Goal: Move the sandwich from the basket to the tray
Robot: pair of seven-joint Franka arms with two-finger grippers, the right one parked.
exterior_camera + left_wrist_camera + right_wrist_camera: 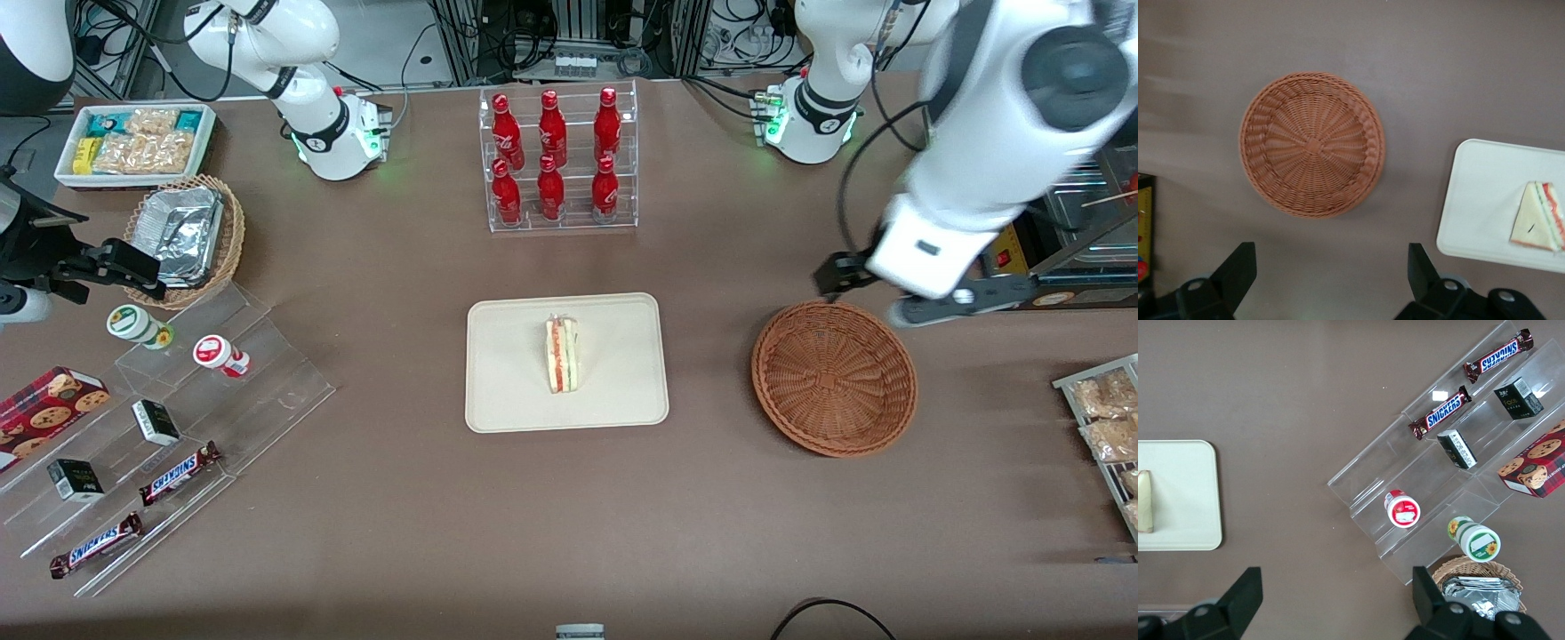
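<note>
Right now the sandwich lies on the tray, roughly mid-tray, filling edge w/ red, orange & green layers showing. Basket sits well apart from tray, toward the working arm's end of the table, nothing in it. Gripper hovers above the table just beside the basket, farther from the front cam than it; fingers spread wide, nothing between them. Wrist cam shows basket interior bare & sandwich resting on tray.
</note>
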